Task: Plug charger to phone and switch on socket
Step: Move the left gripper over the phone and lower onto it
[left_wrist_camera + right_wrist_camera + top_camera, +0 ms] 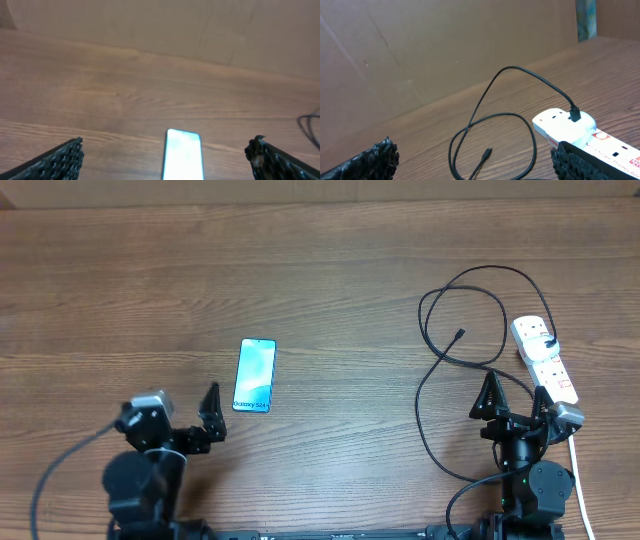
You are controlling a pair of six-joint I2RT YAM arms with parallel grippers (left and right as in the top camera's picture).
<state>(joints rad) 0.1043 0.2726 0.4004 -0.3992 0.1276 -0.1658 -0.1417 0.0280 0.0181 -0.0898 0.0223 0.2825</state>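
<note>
The phone (pixel 254 376) lies flat left of centre, light-blue screen up; it also shows in the left wrist view (pixel 183 156). The black charger cable (pixel 436 350) loops at the right, its connector tip (pixel 459 333) free on the wood, its plug (pixel 551 340) in the white socket strip (pixel 545 359). The right wrist view shows the cable (pixel 492 120), tip (pixel 486 152) and strip (pixel 570 127). My left gripper (pixel 190 420) is open and empty, just short of the phone. My right gripper (pixel 517 402) is open and empty, near the strip's close end.
The strip's thick white cord (pixel 578 480) runs down past the right arm to the front edge. A brown cardboard wall (pixel 445 45) stands behind the table. Bare wood lies between the phone and the cable loops.
</note>
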